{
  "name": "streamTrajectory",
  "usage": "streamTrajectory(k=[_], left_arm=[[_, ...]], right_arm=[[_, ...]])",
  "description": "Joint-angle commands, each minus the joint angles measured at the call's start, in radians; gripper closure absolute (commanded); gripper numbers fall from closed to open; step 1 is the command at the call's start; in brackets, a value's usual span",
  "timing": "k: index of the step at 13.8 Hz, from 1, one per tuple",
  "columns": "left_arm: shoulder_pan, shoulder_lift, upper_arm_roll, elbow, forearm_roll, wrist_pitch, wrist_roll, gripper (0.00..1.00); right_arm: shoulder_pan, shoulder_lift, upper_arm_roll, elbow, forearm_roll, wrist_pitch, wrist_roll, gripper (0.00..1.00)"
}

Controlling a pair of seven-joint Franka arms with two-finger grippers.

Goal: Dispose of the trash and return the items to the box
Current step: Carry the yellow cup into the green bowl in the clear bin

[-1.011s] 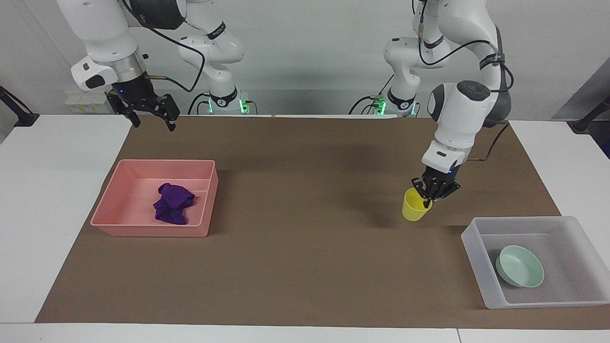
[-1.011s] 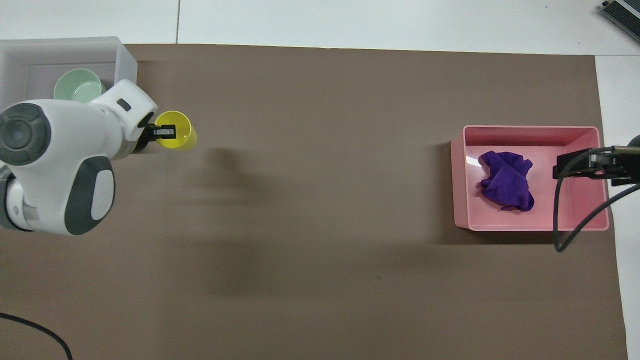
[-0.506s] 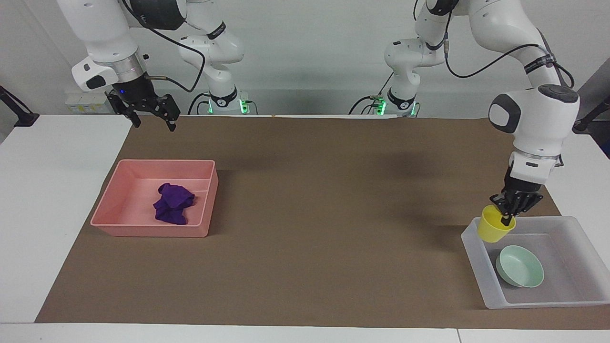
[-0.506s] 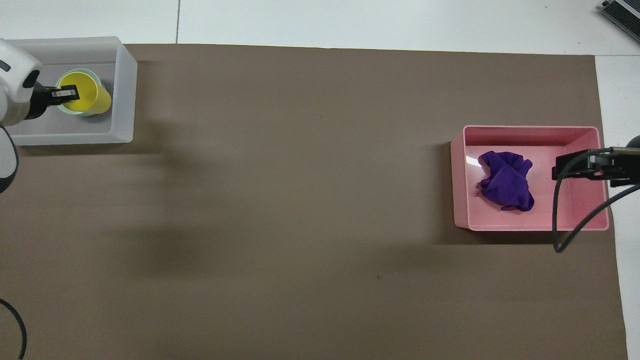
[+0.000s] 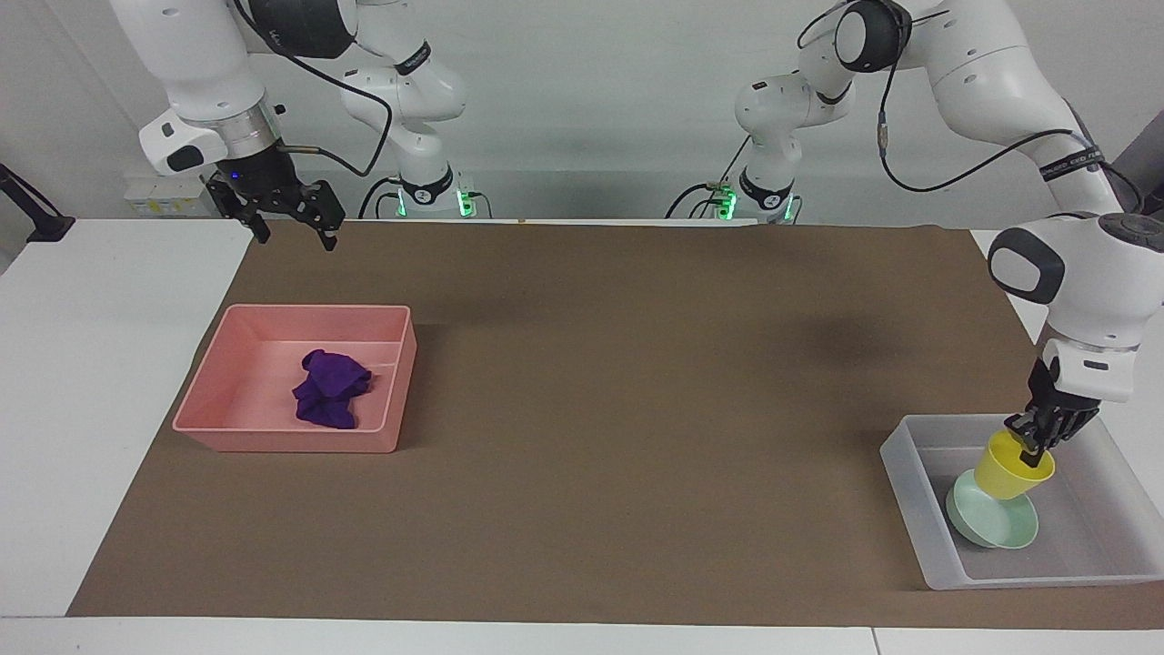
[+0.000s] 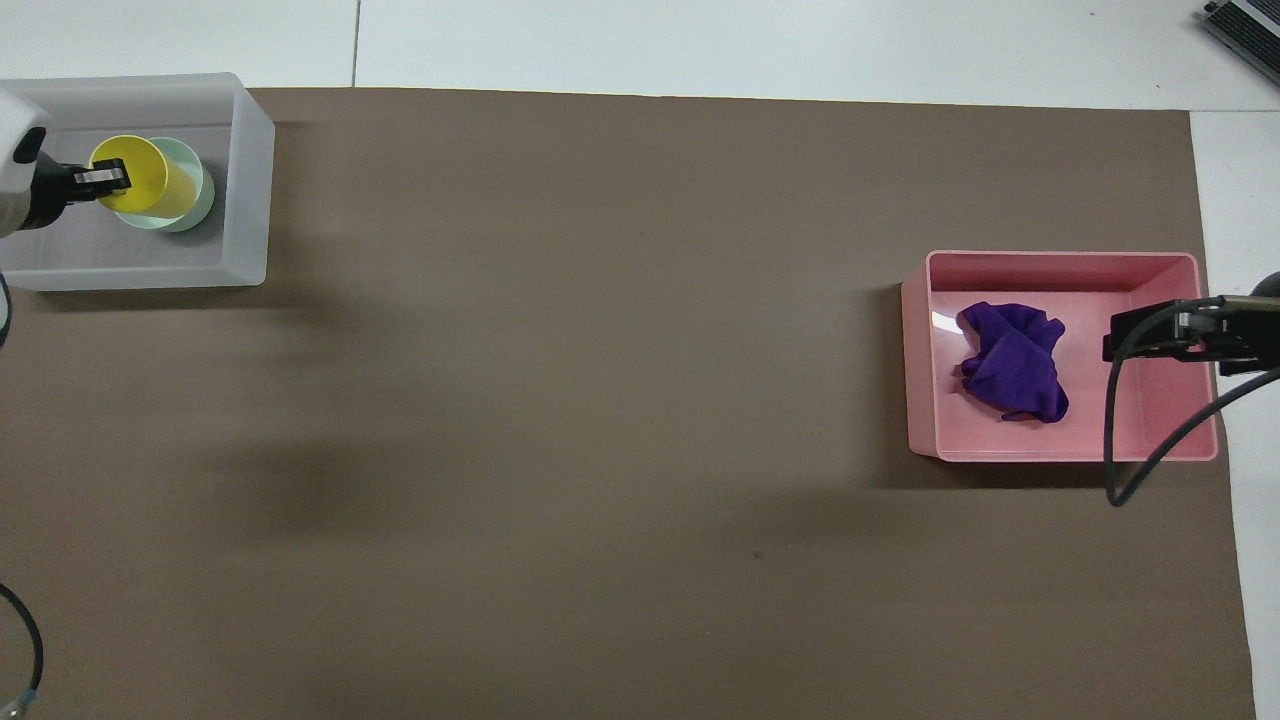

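Even, bright, diffuse light from above in both views. Soft, wide shadows of the arms smear across the brown mat [image 5: 582,418]; a darker, tighter shadow hugs the pink tray [image 6: 1060,445] along its edge nearer the robots. A small glare spot sits on the tray's inner floor. The white bench [image 5: 91,382] is bright but not blown out. Focus is sharp throughout; no motion blur, little edge distortion.

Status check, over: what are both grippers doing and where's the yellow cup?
Left gripper shut on yellow cup over the bowl in the box. Right gripper open, waiting above the table. Nothing in the way.
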Motion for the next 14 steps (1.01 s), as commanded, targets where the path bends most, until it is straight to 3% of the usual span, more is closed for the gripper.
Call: streamTrajectory(k=[1, 6, 10, 12, 14], left_arm=[[0.023, 0.06, -0.012, 0.049, -0.038, 0.005, 0.01, 1.0], [0.023, 0.059, -0.012, 0.002, -0.063, 0.011, 0.01, 1.0], [0.015, 0.059, -0.011, 0.009, -0.061, -0.01, 0.01, 0.46], [0.011, 0.056, -0.011, 0.016, -0.048, -0.013, 0.018, 0.05], [0.0, 0.033, -0.009, 0.013, -0.051, -0.015, 0.118, 0.0]], right_arm=[[-0.008, -0.03, 0.007, -0.034, 0.001, 0.015, 0.013, 0.0], [-0.008, -0.033, 0.007, -0.04, 0.001, 0.015, 0.011, 0.0], [-0.008, -0.033, 0.007, -0.04, 0.001, 0.017, 0.014, 0.0], [-0.008, -0.033, 0.009, -0.04, 0.001, 0.017, 0.014, 0.0], [-0.008, -0.033, 0.009, -0.04, 0.003, 0.015, 0.014, 0.0]])
